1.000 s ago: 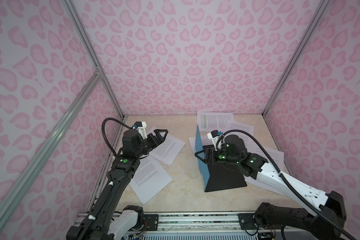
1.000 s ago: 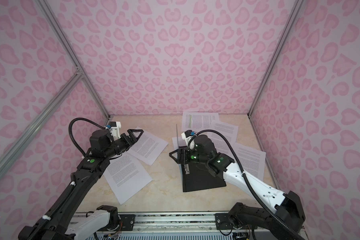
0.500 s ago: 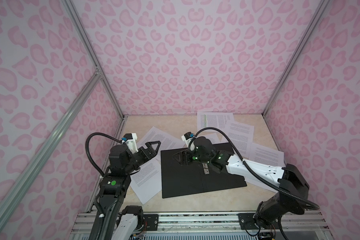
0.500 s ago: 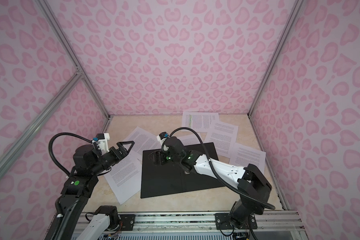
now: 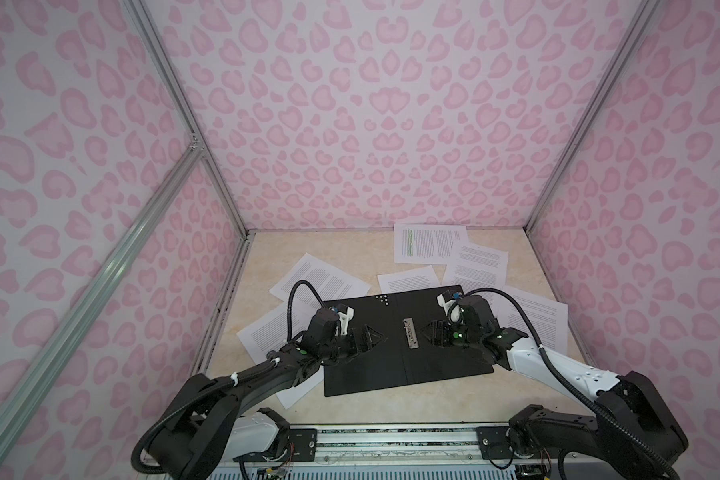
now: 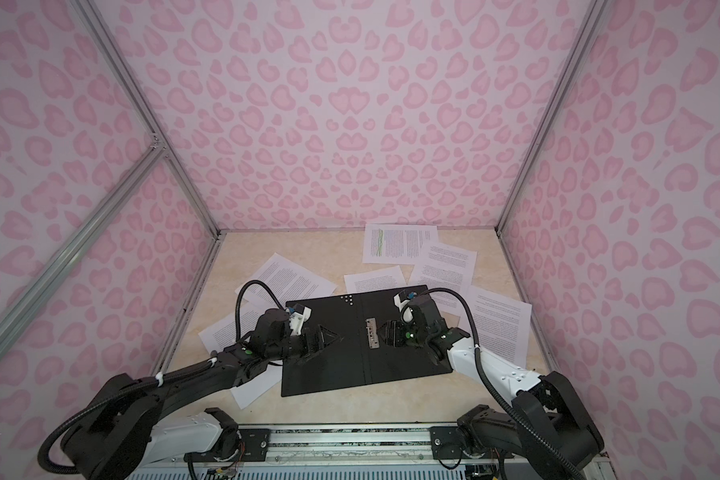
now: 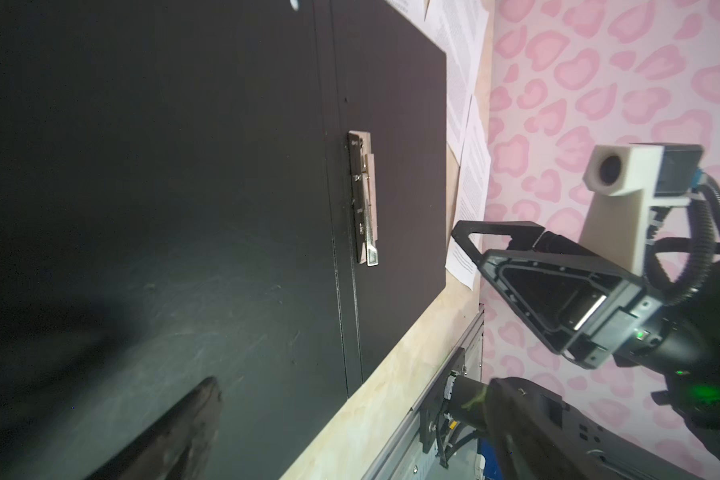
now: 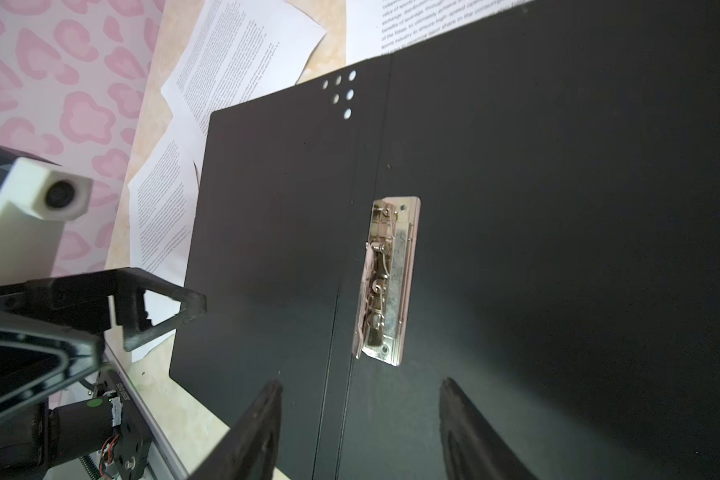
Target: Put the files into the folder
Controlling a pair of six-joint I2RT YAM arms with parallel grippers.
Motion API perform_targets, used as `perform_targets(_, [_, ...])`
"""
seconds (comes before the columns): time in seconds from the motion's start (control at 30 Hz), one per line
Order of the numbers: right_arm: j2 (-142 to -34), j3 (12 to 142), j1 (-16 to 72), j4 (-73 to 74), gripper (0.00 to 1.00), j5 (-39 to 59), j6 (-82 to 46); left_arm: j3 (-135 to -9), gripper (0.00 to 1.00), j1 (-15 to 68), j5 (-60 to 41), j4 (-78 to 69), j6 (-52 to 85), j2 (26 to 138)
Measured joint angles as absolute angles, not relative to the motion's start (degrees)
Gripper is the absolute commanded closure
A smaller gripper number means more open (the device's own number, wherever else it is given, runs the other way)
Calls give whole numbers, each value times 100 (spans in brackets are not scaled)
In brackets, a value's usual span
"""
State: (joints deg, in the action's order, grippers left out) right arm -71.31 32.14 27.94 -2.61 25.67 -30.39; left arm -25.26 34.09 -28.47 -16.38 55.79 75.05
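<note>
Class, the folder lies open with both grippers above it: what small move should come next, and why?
Probably the right gripper lowers onto the metal clip to lift its lever. The folder lies flat and open, the clip holds nothing, the sheets lie outside, and that gripper's open jaws point at it.

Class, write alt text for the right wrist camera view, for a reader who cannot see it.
An open black folder lies flat, its metal clip beside the spine, just ahead of the right gripper, whose jaws stand apart and empty. The open left gripper faces it across the folder, and printed paper sheets lie beyond the folder's edges.
</note>
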Motion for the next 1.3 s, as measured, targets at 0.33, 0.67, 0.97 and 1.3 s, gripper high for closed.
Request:
perform_targets(0.33, [-8084,3323,2980,106,56,3100,-3033,-2314,3,3402,-2469,-2565,5837,8248])
perform_targets(0.67, [-8866,3433,3253,567,67,3347,-3094,-1968,3,3026,-2222,-2904,5686,8077])
perform_targets(0.97, [-9067,3433,3277,740,81,3389,-3177,-1931,3,3006,-2165,-3074,5666,8154])
perform_targets(1.3, [-9074,3415,3173,742,89,3367,-3192,-1927,3,3006,-2117,-3201,5664,8221])
